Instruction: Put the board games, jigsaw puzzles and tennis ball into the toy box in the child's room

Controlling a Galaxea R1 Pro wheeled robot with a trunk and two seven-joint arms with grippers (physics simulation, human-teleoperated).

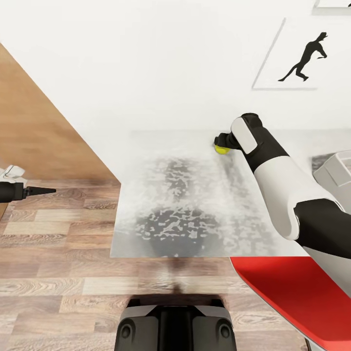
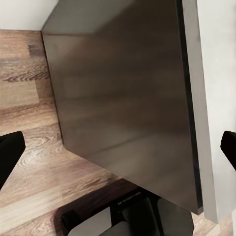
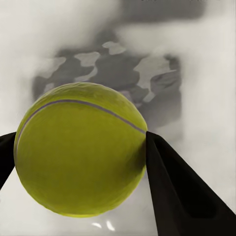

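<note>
The shallow light grey toy box [image 1: 336,173] sits at the right edge of the head view, partly cut off by the frame and by the right arm; what lies inside it cannot be made out from here.

The right gripper [image 1: 222,144] reaches out over the far part of the long glossy grey-white table [image 1: 146,234], and its 2 black fingers [image 3: 177,191] are clamped on the small yellow-green tennis ball [image 1: 223,149]. The right wrist view shows that hold up close: the ball [image 3: 81,150] sits squarely between the fingers, one pressing on each side, with its pale seam curving across the top and the blotchy grey table surface behind it.

The left gripper [image 1: 41,191] hangs off to the left of the table, over the brown wood-plank floor [image 1: 58,287]. In the left wrist view its 2 dark fingertips [image 2: 10,152] stand wide apart at opposite edges of the picture, nothing between them, and beyond them are the dark side panel and pale edge of the table [image 2: 194,98] above the floor.

A red chair seat [image 1: 292,292] lies tucked near the table's front right corner.
</note>
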